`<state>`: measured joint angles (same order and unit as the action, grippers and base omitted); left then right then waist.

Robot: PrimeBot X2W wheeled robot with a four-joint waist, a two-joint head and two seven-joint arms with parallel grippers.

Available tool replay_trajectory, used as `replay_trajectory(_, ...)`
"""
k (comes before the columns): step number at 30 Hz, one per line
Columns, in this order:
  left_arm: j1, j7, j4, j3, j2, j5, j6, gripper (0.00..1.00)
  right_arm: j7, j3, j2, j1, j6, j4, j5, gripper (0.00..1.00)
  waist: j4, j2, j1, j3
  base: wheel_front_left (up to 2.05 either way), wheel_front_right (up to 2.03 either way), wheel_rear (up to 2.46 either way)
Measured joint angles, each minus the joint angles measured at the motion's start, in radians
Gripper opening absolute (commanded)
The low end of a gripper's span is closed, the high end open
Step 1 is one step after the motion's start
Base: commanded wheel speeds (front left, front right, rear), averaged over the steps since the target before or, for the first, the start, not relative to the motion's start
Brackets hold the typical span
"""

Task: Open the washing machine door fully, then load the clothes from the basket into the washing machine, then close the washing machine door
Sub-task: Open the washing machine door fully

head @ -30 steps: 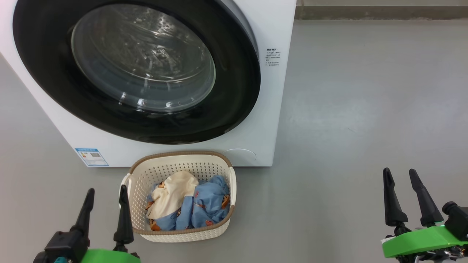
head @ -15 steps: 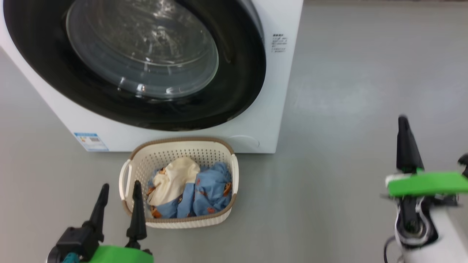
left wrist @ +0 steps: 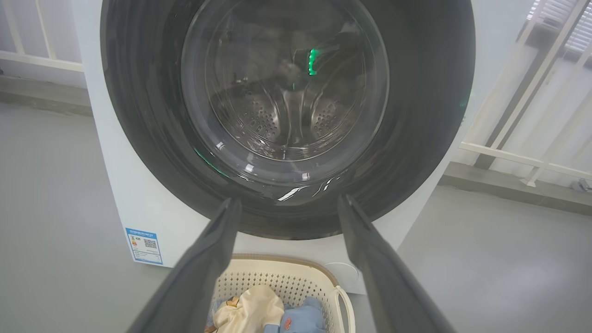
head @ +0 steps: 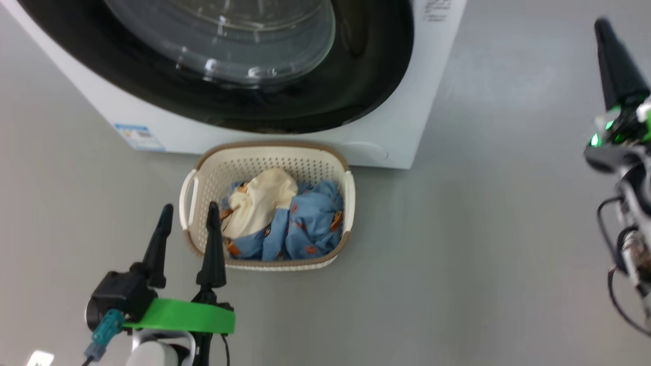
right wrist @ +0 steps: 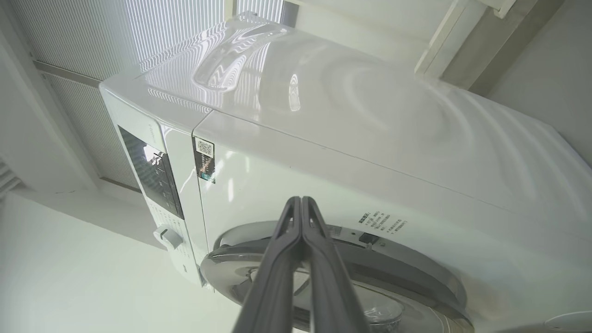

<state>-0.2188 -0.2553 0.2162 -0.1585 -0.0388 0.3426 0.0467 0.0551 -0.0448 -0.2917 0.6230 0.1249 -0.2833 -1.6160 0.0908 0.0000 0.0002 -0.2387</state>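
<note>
Raised from the lower right to the upper right of the head view, my right gripper (head: 604, 25) now has its fingers pressed together on nothing, where a second ago they stood apart. The right wrist view confirms the two dark fingers (right wrist: 277, 268) touching along their length. Camera shift accounts for the apparent climb of the big white boxy washing machine (head: 407, 132) in the head view; the machine itself has not moved.

My left gripper (head: 189, 207) keeps its fingers spread wide and empty, just beside the left handle of the small cream perforated plastic basket (head: 274, 146) with the brown rim. Soft light-blue and cream clothes (head: 305, 229), printed with orange bears, lie heaped inside that basket. It sits on the grey floor (head: 483, 229) just in front of the machine.

I read the pinched right fingers as preparation for hooking or prodding the large round glossy black washing machine door (head: 366, 76). That door is only slightly ajar, so the first step is not yet done.

- Cut off: the upper part of the door and machine in the head view.
- Blurred: the right arm in that view.
- Hard to make out: a small dark slot (right wrist: 367, 238) near the door's silver edge, seen from the right wrist. It may be a latch or a handle; I cannot tell.
</note>
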Motion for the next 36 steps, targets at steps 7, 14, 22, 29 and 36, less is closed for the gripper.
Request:
replay_trajectory(7, -0.039, 0.000, -0.005, -0.033, 0.001, 0.028, -0.011, 1.00, 0.241, 0.005, -0.036, 0.144, 0.000, -0.060, -0.067, 0.00, 0.045, 0.0000, -0.0001, -0.069, 0.00, 0.00, 0.00)
replay_trajectory(14, -0.067, 0.000, -0.021, -0.048, 0.001, 0.042, -0.021, 1.00, 0.432, -0.023, -0.066, 0.247, 0.000, -0.124, -0.066, 0.00, 0.087, 0.0000, 0.0000, -0.131, 0.00, 0.00, 0.00)
replay_trajectory(22, -0.081, 0.000, -0.030, -0.082, 0.001, 0.056, -0.026, 1.00, 0.574, -0.044, -0.067, 0.338, 0.000, -0.177, -0.069, 0.00, 0.124, 0.0000, -0.0002, -0.187, 0.00, 0.00, 0.00)
replay_trajectory(29, -0.108, 0.000, -0.038, -0.098, 0.002, 0.065, -0.026, 1.00, 0.602, -0.038, -0.071, 0.402, 0.000, -0.213, -0.053, 0.00, 0.155, 0.0000, -0.0002, -0.224, 0.00, 0.00, 0.00)
replay_trajectory(36, -0.110, 0.000, -0.049, -0.118, 0.002, 0.085, -0.031, 1.00, 0.613, -0.025, -0.079, 0.460, 0.000, -0.234, -0.028, 0.00, 0.180, 0.0000, -0.0001, -0.254, 0.00, 0.00, 0.00)
